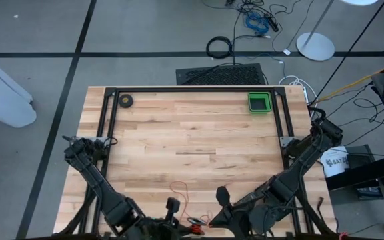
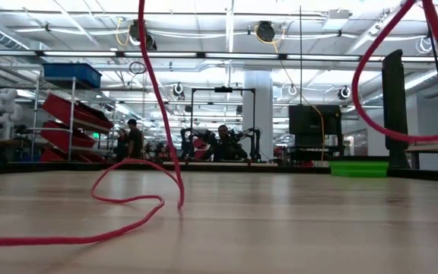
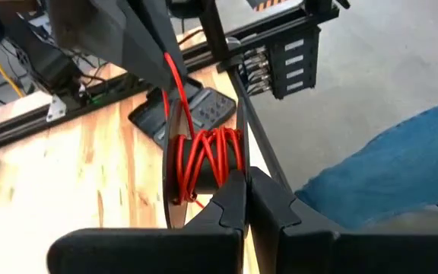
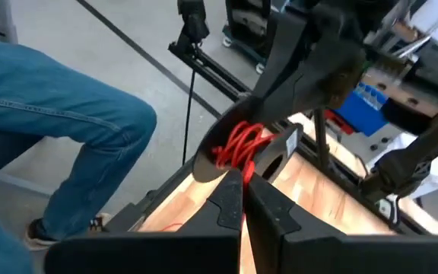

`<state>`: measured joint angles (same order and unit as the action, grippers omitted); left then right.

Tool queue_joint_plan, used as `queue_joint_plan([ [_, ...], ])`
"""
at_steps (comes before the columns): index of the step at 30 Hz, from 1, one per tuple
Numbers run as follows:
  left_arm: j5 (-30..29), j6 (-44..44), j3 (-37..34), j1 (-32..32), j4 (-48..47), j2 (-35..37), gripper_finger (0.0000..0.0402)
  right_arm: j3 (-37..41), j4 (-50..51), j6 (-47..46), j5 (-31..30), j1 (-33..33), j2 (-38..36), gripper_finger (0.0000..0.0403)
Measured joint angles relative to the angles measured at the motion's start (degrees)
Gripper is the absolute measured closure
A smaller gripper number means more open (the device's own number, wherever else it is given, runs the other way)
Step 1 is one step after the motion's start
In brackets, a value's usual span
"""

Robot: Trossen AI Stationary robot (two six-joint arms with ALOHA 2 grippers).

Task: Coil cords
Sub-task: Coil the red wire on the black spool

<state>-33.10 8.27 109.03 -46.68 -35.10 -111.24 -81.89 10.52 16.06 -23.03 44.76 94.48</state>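
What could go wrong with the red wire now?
The loose red wire lies in floppy loops on the table, so it might snag or knot as it gets pulled in. The coil between the shut left gripper and shut right gripper is held up above the table's edge; if it slips, it could unwind or fall off.

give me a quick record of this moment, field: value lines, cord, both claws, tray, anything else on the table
cord: red cord partly wound on a spool held above the table's near edge, loose end trailing in loops across the wood
left claw: shut, at the spool's rim
right claw: shut, right by the spool from the other side
green tray: far right corner of the table, apart from the arms
tape roll: small dark ring, far left corner
person: a leg in blue jeans beside the table's near edge
coiling: unfinished, much cord still loose
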Motion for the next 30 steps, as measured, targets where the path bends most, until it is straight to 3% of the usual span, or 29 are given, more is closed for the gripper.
queue_joint_plan([
  [20,6.92,-3.24,0.03,0.59,3.46,-0.78,0.0393,0.07,-15.39,10.01,-2.75,-1.41,3.88,0.0403],
  [30,10.09,-8.50,0.03,1.13,6.56,-2.01,0.0393,0.07,-20.33,10.03,1.08,-3.50,6.36,0.0403],
])
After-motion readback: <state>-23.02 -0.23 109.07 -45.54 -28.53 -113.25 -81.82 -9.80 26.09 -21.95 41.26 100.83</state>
